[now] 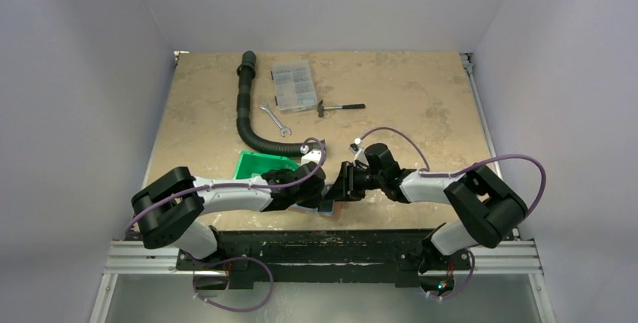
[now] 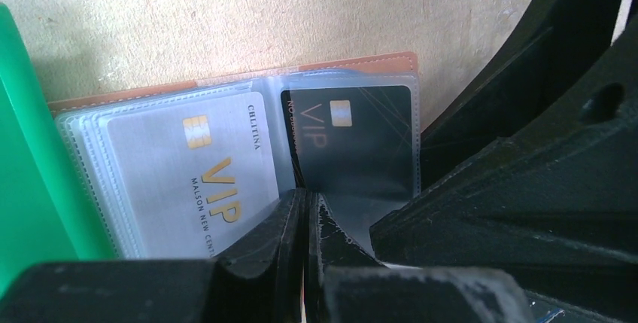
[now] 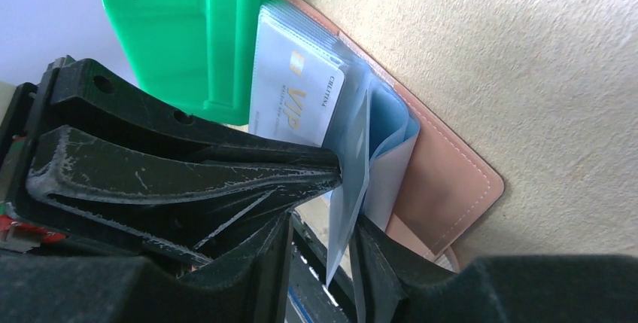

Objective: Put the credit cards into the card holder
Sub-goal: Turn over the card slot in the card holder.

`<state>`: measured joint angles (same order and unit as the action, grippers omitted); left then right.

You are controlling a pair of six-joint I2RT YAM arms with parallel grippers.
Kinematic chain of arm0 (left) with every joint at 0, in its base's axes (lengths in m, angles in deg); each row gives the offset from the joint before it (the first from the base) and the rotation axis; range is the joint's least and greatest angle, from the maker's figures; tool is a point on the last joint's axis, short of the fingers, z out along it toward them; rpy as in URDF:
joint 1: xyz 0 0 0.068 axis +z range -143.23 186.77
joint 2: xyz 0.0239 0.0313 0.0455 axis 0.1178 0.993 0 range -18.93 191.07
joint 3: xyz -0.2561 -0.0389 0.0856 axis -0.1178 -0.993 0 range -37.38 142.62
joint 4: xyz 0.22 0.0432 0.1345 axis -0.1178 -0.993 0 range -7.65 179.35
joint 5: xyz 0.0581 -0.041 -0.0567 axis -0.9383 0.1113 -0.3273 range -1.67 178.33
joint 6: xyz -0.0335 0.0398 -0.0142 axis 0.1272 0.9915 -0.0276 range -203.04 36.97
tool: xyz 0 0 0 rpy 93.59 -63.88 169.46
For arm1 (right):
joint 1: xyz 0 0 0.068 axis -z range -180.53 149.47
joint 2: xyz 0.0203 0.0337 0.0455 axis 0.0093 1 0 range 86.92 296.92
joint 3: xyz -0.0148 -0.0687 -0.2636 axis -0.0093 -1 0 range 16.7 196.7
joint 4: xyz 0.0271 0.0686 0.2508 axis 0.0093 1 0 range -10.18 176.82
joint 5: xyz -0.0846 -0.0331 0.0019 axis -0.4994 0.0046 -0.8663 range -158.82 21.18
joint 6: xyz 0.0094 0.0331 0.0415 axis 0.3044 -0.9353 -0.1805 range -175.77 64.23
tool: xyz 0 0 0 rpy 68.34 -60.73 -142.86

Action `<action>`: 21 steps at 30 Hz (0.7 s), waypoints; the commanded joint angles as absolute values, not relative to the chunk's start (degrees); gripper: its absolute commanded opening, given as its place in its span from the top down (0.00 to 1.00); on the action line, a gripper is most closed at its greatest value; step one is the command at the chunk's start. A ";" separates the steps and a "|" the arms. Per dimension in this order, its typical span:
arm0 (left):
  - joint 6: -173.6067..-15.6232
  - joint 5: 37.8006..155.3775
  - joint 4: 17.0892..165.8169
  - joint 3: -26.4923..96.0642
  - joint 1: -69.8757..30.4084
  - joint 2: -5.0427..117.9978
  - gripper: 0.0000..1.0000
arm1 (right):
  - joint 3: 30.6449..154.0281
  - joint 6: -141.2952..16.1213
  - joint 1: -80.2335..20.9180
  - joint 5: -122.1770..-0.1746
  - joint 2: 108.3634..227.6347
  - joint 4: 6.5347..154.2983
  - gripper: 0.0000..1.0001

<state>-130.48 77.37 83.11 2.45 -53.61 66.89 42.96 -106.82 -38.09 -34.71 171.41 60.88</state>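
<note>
The card holder (image 1: 329,209) lies open at the table's near edge, its reddish-brown cover (image 3: 444,180) flat and its clear sleeves fanned up. A silver VIP card (image 2: 203,172) sits in the left sleeves and a black VIP card (image 2: 361,135) in a right sleeve. My left gripper (image 2: 305,196) is shut, with its tips down at the holder's middle fold. I cannot tell whether it pinches anything. My right gripper (image 3: 325,225) is open, and a clear sleeve page (image 3: 347,187) stands between its fingers against the right one. Both grippers meet over the holder in the top view.
A green bin (image 1: 259,165) stands right beside the holder's left side (image 3: 188,29). Farther back lie a black ribbed hose (image 1: 244,105), a clear compartment box (image 1: 293,86), a wrench (image 1: 274,118) and a hammer (image 1: 342,107). The table's front edge is just below the holder.
</note>
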 commanded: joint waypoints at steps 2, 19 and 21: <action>-130.39 77.75 81.27 4.45 -53.53 64.57 1.00 | 42.45 -108.38 -39.00 -32.85 171.75 57.28 0.61; -128.46 73.96 72.43 9.69 -53.48 57.67 0.90 | 46.50 -105.52 -39.16 -33.89 169.32 63.12 0.53; -128.17 72.77 70.38 10.31 -53.40 56.67 0.89 | 47.07 -105.47 -39.36 -33.84 169.49 63.19 0.52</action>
